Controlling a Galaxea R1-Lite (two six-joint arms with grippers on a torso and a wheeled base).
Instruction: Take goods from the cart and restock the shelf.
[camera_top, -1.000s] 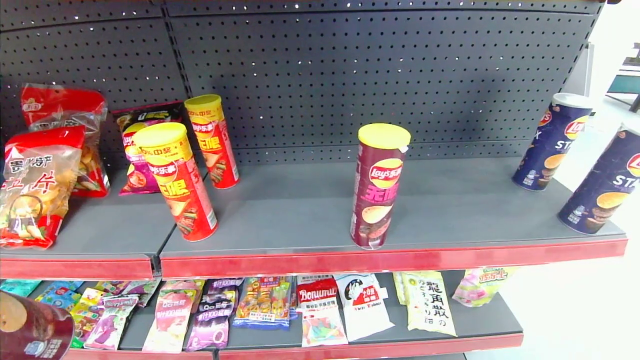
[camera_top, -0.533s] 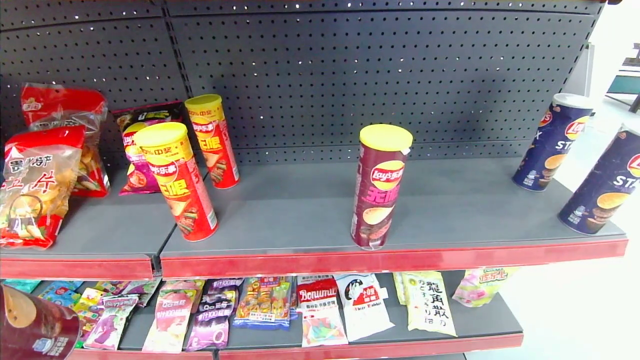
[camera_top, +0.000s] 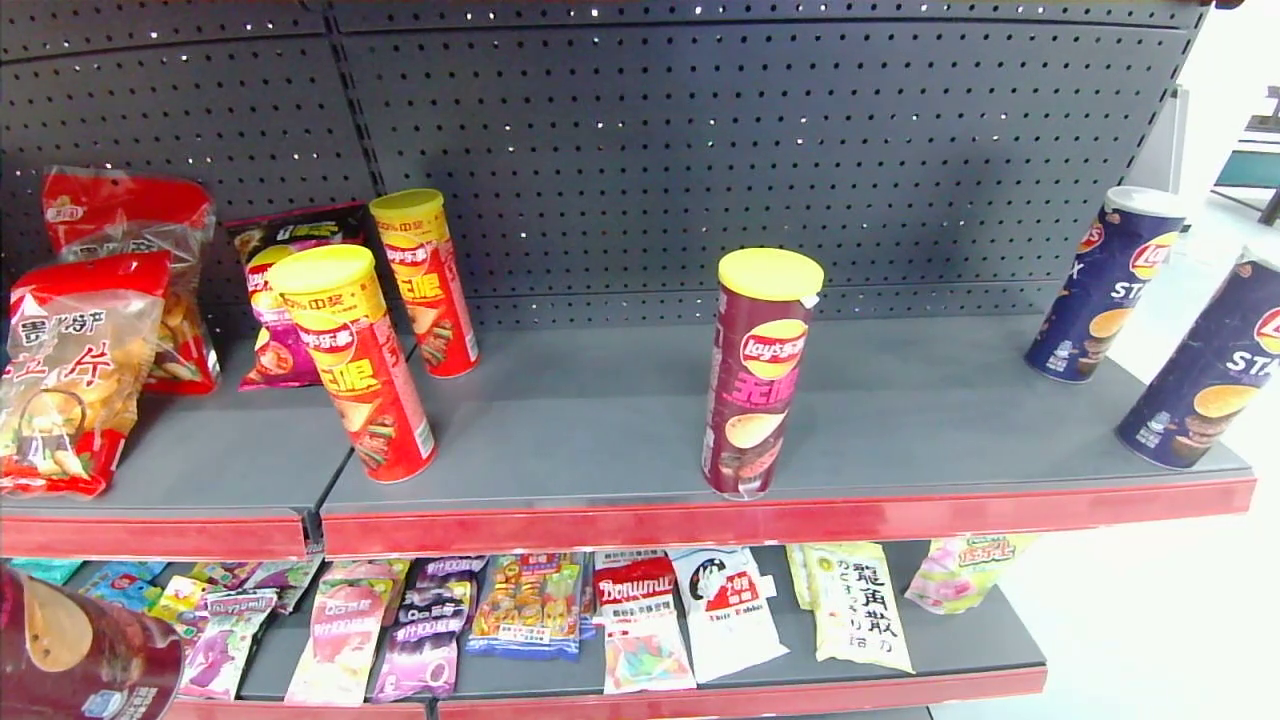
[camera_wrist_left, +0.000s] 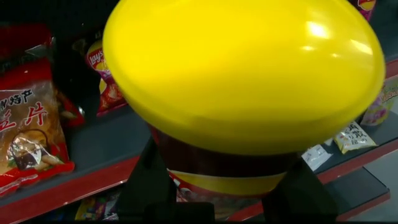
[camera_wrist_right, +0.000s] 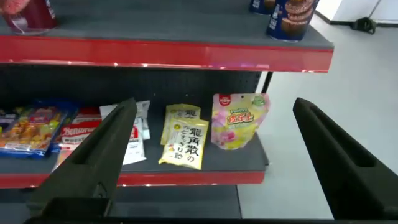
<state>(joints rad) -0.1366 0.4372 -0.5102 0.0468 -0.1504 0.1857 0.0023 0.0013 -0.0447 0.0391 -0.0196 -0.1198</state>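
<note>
Item: chip can, dark red body, glossy yellow lid.
Location: held in my left gripper, low at the left end of the shelf, in front of its lower tier.
Left fingers: clamped against the can's sides, as far as the lid lets me see.
Right gripper: fingers spread wide, holding nothing, facing the snack packets on the lower tier.

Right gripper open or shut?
Open: the right gripper has its fingers wide apart, with nothing between them.

Grey shelf with chip cans, snack bags.
</note>
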